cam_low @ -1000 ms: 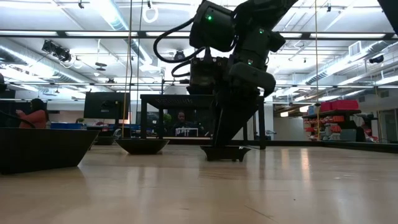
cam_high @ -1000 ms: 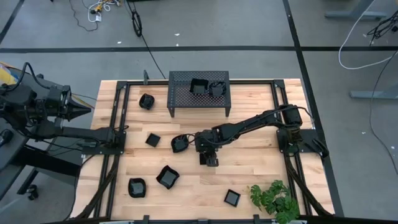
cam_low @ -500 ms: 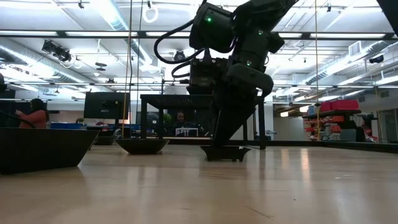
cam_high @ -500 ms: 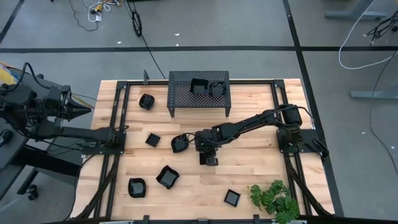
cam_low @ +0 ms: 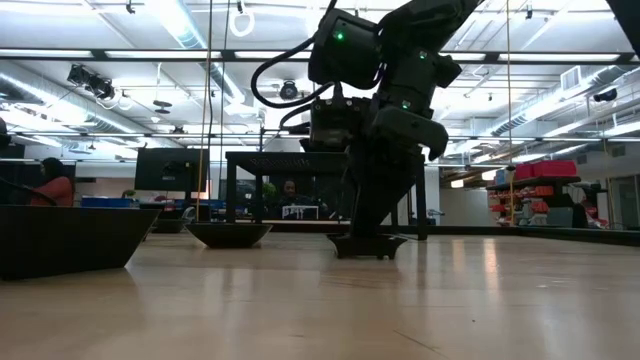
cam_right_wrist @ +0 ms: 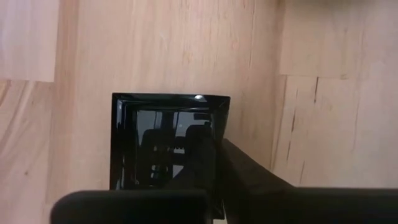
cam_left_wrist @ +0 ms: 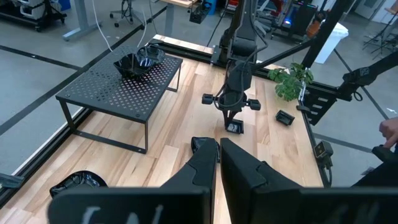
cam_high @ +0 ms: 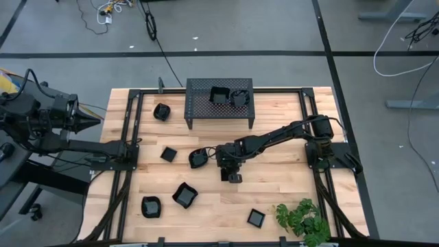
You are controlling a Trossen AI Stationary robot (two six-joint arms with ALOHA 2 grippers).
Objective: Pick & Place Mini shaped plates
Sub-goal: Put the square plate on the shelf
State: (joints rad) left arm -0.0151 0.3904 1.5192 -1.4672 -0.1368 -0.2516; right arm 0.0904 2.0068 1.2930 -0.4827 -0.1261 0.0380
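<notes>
A small square glossy black mini plate (cam_right_wrist: 166, 140) lies flat on the wooden table near its middle (cam_high: 234, 178). My right gripper (cam_high: 232, 171) stands over it, pointing down, shut on its rim (cam_low: 368, 238). More mini plates lie on the table: a wavy one (cam_high: 197, 158), a small square one (cam_high: 168, 154), a rounded one (cam_high: 161, 111) and others nearer the front (cam_high: 184, 195). Two sit on the perforated stand (cam_high: 219, 95). My left gripper (cam_left_wrist: 219, 149) waits, shut, beyond the table's left edge (cam_high: 86, 122). My right gripper holds the square plate by one side rim (cam_right_wrist: 225, 121). One finger (cam_right_wrist: 255, 177) shows just outside that rim; the other seems to stand inside the dish, lost in its dark reflections. The fingers come from above, pointing down. The plate rests flat on the table.
The black perforated stand on legs (cam_high: 199, 110) is at the table's far middle. A green plant (cam_high: 302, 218) lies at the near right corner. Black frame rails (cam_high: 130, 137) run along both sides. A square plate (cam_high: 256, 218) lies near the front edge.
My right gripper has shut its fingers on the square plate's rim while staying over it. The plate still lies on the table, at about the same place.
</notes>
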